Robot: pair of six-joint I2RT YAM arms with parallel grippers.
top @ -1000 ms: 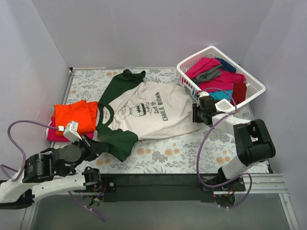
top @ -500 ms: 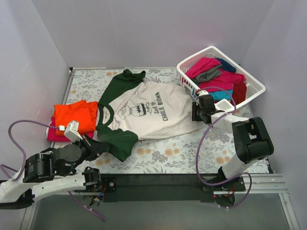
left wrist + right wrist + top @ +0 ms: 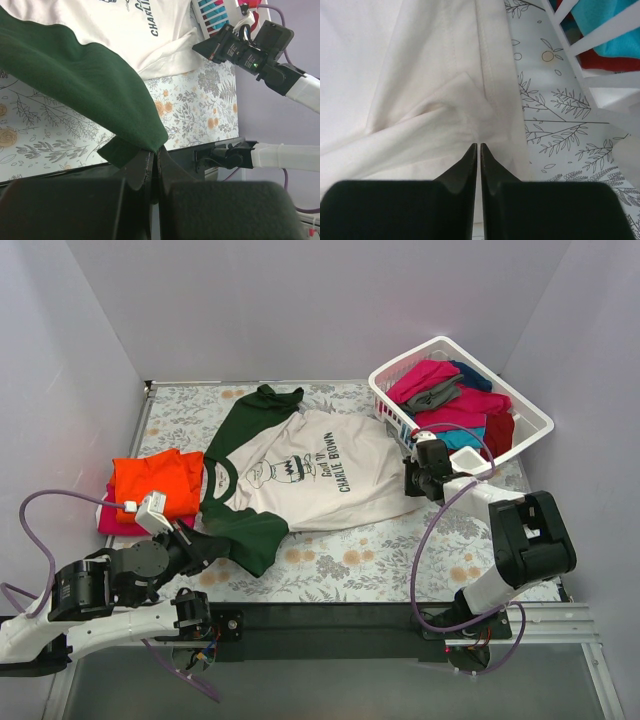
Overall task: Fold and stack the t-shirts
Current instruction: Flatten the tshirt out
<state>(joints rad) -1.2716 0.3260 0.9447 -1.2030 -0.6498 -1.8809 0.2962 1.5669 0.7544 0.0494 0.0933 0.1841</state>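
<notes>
Cream-white t-shirt (image 3: 320,475) lies flat in the middle of the table (image 3: 380,560), its long axis running left to right: collar to the left, hem to the right, print turned sideways. Nearest, the left end effector (image 3: 154,150) is closed on the edge of the near dark green sleeve (image 3: 85,75). Farther right, the right end effector (image 3: 478,147) is closed, pinching bunched cloth at the hem. Since a second ago the shirt has barely shifted and the right arm has moved only slightly. An orange t-shirt (image 3: 155,480) sits folded on a magenta t-shirt (image 3: 106,523) at the left. The basket (image 3: 405,355) stands at the far right.
</notes>
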